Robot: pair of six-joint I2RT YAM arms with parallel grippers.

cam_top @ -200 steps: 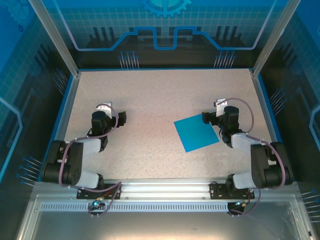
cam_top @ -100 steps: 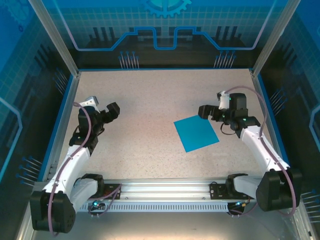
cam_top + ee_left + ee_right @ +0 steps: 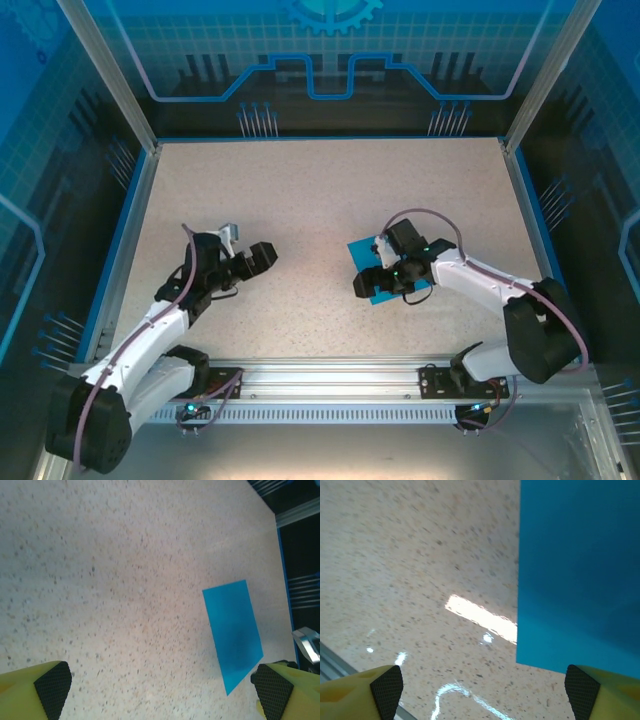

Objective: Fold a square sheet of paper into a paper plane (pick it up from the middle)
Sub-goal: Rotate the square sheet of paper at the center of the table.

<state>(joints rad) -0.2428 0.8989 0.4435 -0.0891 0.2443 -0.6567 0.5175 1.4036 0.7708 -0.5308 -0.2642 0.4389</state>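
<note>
Square sheet of paper (image 3: 362,252) (image 3: 232,635) (image 3: 580,570): flat on the speckled table (image 3: 320,190).
Right gripper (image 3: 372,283) (image 3: 482,687): jaws wide, over the sheet's edge.
Left gripper (image 3: 258,257) (image 3: 162,687): jaws wide, holding nothing, well apart from the sheet.

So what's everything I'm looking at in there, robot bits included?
square sheet of paper: one, bright blue, flat on the table right of centre
table: one, speckled beige, blue-edged
enclosure panels: three, blue-patterned, back and both sides
rail: one, silver, along the near edge
arms: two, white and black, left arm and right arm
left gripper: one, yellow fingers with black pads, open over bare table
right gripper: one, same colours, open over the sheet's edge
</note>
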